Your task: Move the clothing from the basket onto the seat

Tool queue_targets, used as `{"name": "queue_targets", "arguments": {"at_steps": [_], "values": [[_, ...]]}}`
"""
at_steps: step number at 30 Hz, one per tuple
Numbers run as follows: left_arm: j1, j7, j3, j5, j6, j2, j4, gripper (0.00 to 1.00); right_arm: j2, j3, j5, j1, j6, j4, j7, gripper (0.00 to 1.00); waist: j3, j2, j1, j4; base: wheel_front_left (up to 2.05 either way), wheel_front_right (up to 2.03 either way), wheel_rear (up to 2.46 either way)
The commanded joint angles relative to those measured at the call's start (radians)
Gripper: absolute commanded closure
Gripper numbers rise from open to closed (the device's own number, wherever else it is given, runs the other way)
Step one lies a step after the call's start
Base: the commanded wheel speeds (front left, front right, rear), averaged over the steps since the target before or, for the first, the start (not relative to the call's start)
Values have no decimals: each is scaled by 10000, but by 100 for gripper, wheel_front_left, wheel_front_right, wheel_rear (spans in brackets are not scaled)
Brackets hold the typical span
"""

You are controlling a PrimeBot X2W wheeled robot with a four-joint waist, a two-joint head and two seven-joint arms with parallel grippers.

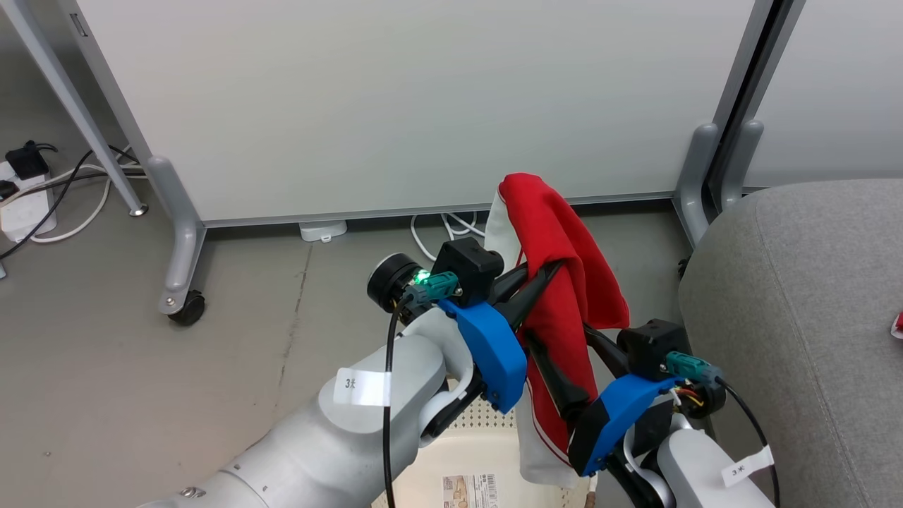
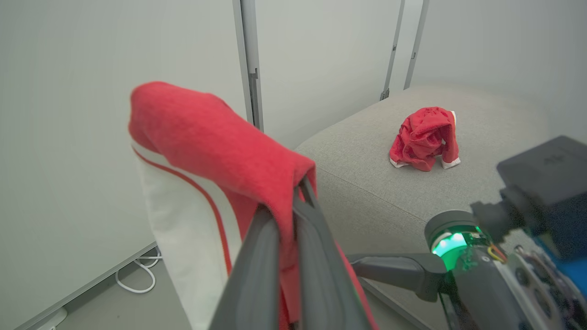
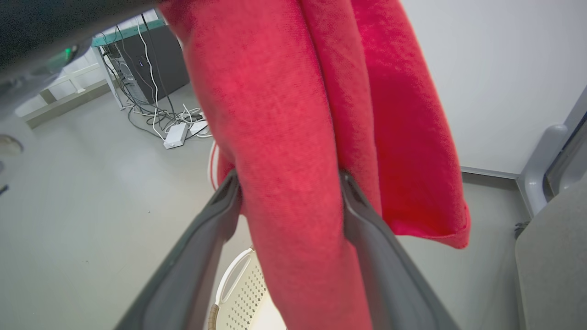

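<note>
One piece of red clothing with a white panel (image 1: 557, 233) hangs above the basket (image 1: 480, 430), a cream perforated tub at the bottom of the head view. My left gripper (image 1: 554, 271) is shut on its upper fold (image 2: 215, 137), fingers pinched together. My right gripper (image 1: 557, 335) is lower down, open, and its fingers (image 3: 362, 229) stand either side of the hanging red fabric (image 3: 284, 137). The second red piece (image 2: 424, 137) lies crumpled on the light-grey seat (image 2: 367, 156), which stands to the right (image 1: 790, 296).
White partition panels (image 1: 423, 106) on grey legs with a caster (image 1: 187, 307) stand right behind the basket. A power strip with cables (image 1: 21, 197) lies on the floor at the far left. More cables (image 3: 179, 133) trail near a dark cabinet.
</note>
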Motion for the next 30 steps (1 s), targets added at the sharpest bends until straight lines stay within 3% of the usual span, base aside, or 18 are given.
{"name": "queue_targets", "arguments": {"at_steps": [1, 6, 7, 8, 9, 30], "values": [[-195, -50, -33, -51, -13, 0, -26, 100, -36, 93, 93, -251, 5, 207, -101, 0, 9, -1, -1, -4, 0, 0, 0], [-180, -50, -73, -45, -13, 0, -42, 100, -23, 347, 341, -696, 5, 901, -318, 0, 36, -1, -1, -31, 0, 0, 0], [-175, -50, -79, -51, -13, 0, -45, 100, -19, 381, 412, -783, 3, 1023, -379, 30, 40, -1, -1, -36, 0, 0, 0], [-168, -50, -85, -58, -13, 0, -48, 100, -18, 412, 468, -862, 5, 1135, -434, 76, 42, -1, -1, -41, 0, 0, 0], [-161, -50, -92, -65, -13, 0, -50, 100, -15, 454, 526, -932, 5, 1248, -493, 100, 41, -1, -1, -44, 0, 0, 0], [56, -50, -70, -140, -13, 0, -13, 100, 2, 928, 1106, -1421, 3, 2382, -1262, 100, -42, -1, -1, -228, 0, 0, 0]]}}
